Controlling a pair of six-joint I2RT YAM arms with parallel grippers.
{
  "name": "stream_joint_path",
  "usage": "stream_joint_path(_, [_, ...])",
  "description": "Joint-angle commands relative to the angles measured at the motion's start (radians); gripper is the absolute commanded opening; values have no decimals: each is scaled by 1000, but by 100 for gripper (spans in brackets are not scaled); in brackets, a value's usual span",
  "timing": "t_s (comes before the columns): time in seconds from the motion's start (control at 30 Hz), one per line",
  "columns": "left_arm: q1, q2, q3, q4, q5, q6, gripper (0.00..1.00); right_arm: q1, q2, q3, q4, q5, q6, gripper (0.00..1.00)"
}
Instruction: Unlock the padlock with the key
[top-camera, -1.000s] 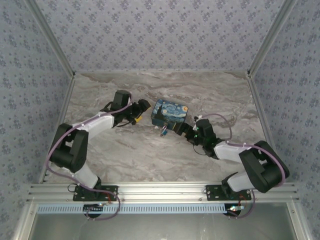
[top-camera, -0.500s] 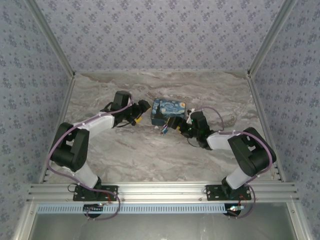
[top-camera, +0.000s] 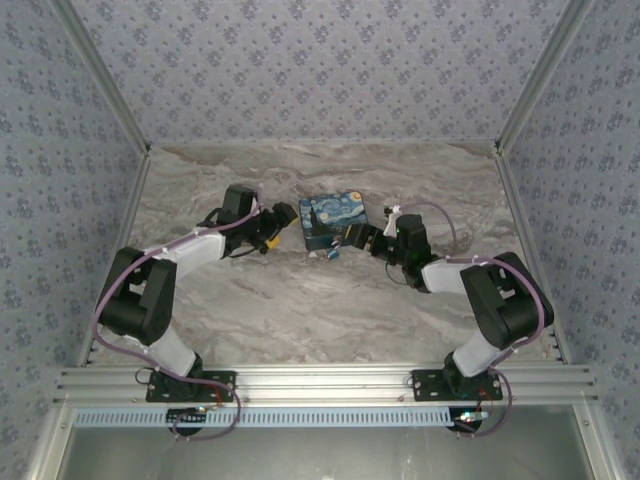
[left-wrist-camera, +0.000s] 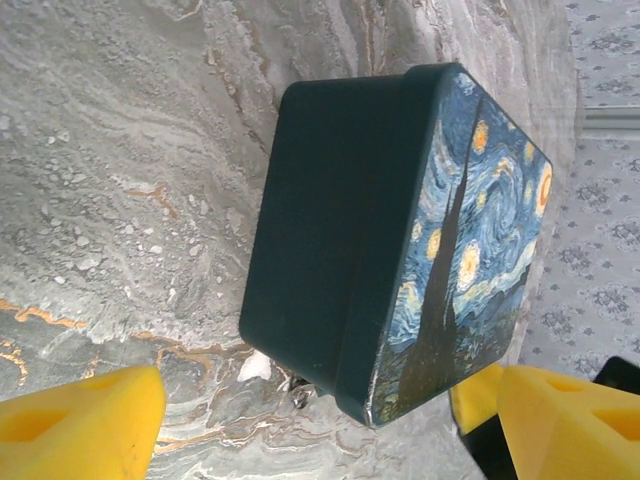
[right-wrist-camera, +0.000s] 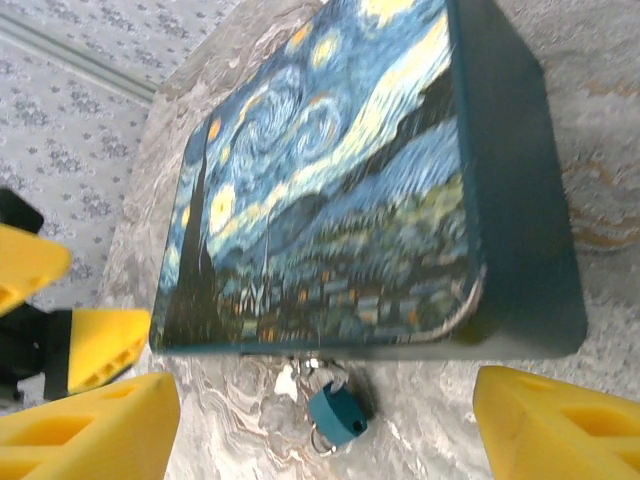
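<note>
Padlock (right-wrist-camera: 335, 415) at six o'clock of box (right-wrist-camera: 330, 180), inside wide-spread right gripper (right-wrist-camera: 325, 425). Blue body plain from right wrist; from left wrist a mere glint, left gripper (left-wrist-camera: 320, 430) likewise wide.

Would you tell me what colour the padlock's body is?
The padlock is teal blue, clearest in the right wrist view.

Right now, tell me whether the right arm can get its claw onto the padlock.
Probably yes: the padlock lies uncovered beside the box, between the spread fingers of the right claw, nothing in the way. The box may crowd the grip.
</note>
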Motion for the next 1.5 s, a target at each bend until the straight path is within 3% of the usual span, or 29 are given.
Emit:
stream_joint_path(0.0, [7,2,-6,52,48,12,86,42,-8,-53,114,-36,-66,76])
stream_joint_path(0.23, [6,62,14,98,98,10,86,102,158,-46,339,-67,-24,75])
stream_joint_path(0.7, [4,165,36,129,129,7,86,119,266,8,363,-27,-32,74])
stream_joint_path(0.97, [-3,183,36,136,141,3,86,112,314,31,440,-74,-27,74])
stream_joint_path(1.2, [-7,188,36,132,140,2,86,109,322,12,480,-76,-19,66])
stream_joint_path(1.47, [-7,189,31,122,135,1,86,98,321,-11,516,-91,-12,50])
